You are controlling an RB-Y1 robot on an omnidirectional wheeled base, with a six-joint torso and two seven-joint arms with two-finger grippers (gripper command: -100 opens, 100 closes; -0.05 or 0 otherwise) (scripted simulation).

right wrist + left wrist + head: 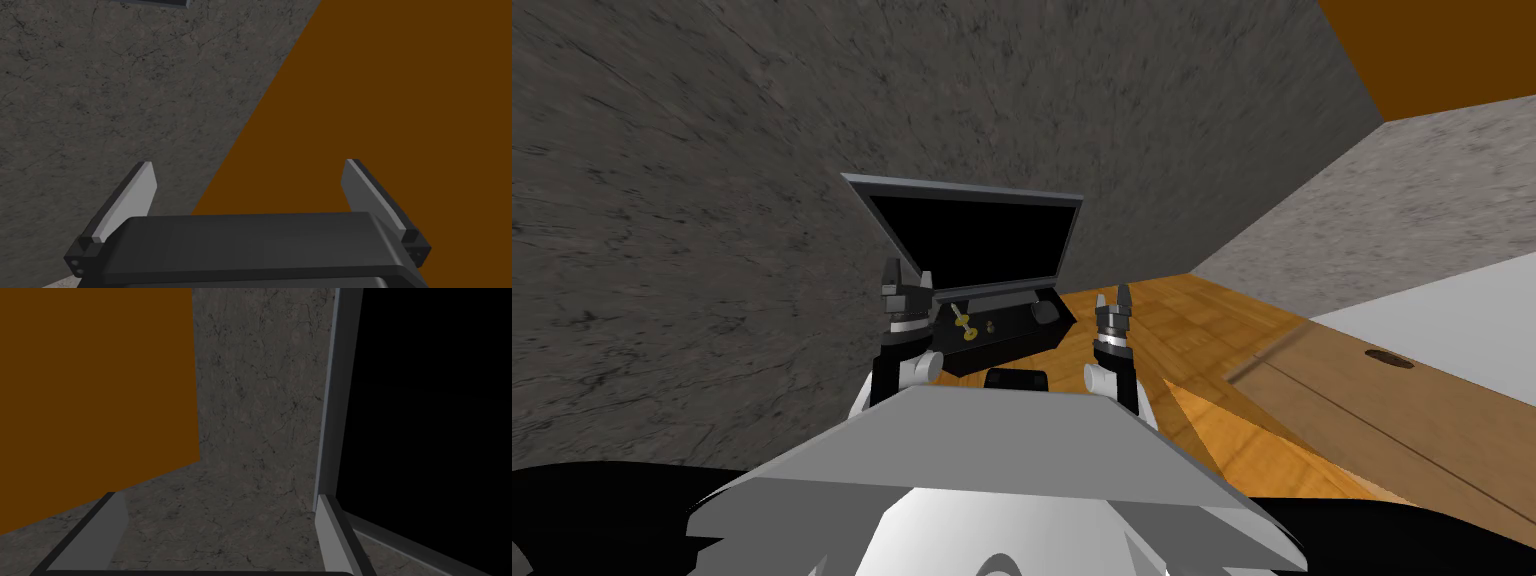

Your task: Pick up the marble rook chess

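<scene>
Head cam: high, pitched steeply down and forward, not rolled, facing the monitor (967, 240) at mid range, with the wall (692, 200) behind it. Left wrist cam: on the left end effector (904, 290), very near the monitor's side frame (327, 413), looking up along it to the wall and ceiling (95, 398). Right wrist cam: on the right end effector (1114, 305), off the monitor's other side, aimed up, catching just a monitor corner (150, 2). All three views share monitor, wall and ceiling.
</scene>
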